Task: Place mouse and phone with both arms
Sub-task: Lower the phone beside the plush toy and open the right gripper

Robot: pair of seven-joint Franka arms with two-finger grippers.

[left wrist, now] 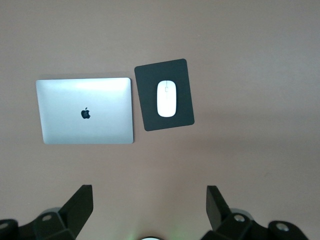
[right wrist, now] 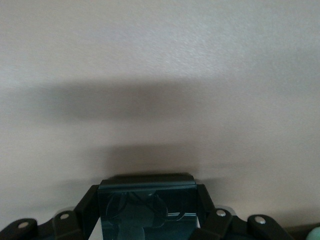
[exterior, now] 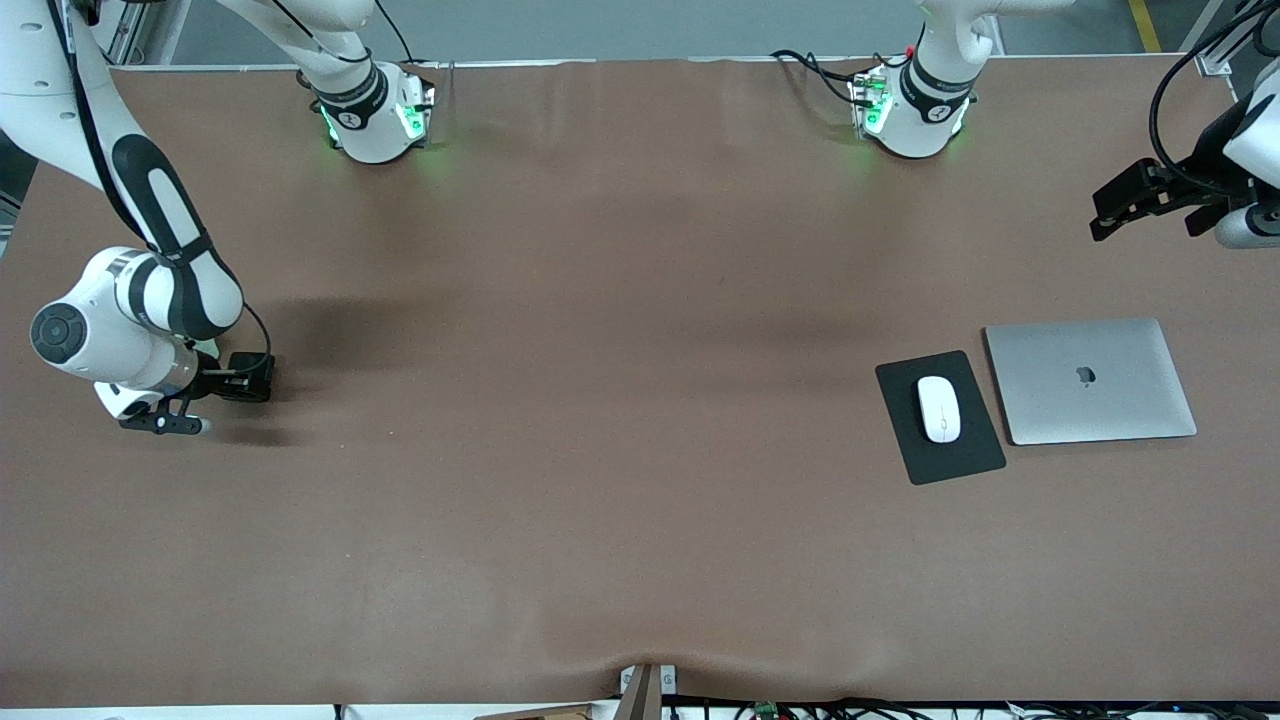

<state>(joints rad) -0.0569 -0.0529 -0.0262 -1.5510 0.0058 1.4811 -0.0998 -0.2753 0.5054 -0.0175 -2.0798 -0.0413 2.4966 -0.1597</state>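
- My right tool sits low over bare bench at the right arm's end, clenched on the phone, a dark glossy slab filling the gap between its fingers in the right wrist view.
- The mouse already lies on the pad, just beside the closed laptop, toward the left arm's end.
- My left tool hangs released over the bench edge near the laptop, waiting.
- Risk, as I judge it: the phone is slick (its face mirrors the tool), so a fast swing could let it slide out and drop.
- Second risk: letting go while the slab is tilted would tip it onto an edge.
- Third: a careless left-arm move could nudge the mouse off the pad.
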